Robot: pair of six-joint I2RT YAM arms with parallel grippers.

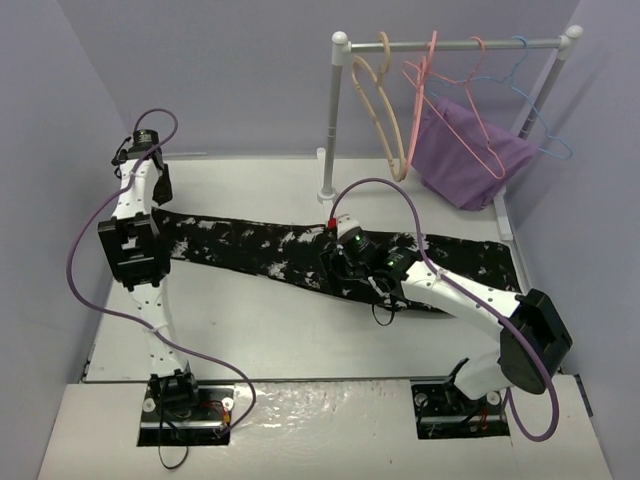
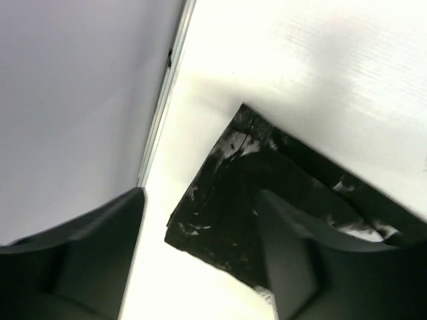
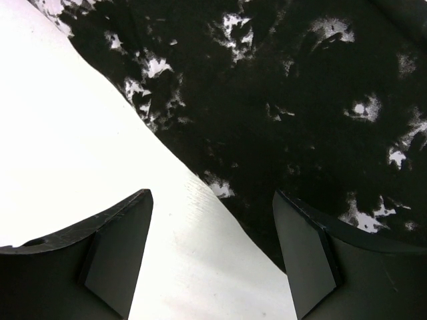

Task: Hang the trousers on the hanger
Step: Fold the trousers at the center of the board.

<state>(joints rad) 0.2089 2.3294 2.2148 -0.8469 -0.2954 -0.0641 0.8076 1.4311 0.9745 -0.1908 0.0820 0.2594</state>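
Note:
The black trousers (image 1: 260, 245) with white blotches lie flat across the table, running from left to right. The beige hanger (image 1: 385, 110) hangs by its hook on the rack at the back. My left gripper (image 1: 160, 190) is at the trousers' left end. In the left wrist view this gripper (image 2: 200, 260) stands open, with the cloth's corner (image 2: 227, 200) lying below and between the fingers. My right gripper (image 1: 335, 262) hovers over the middle of the trousers. In its own view it (image 3: 213, 257) is open, straddling the near edge of the cloth (image 3: 287, 100).
A white rack (image 1: 330, 120) stands at the back right, carrying pink hangers (image 1: 430, 90), a blue wire hanger (image 1: 530, 100) and a purple cloth (image 1: 470, 150). The left wall (image 2: 80, 100) is close to the left gripper. Bare white table (image 1: 250, 320) lies in front of the trousers.

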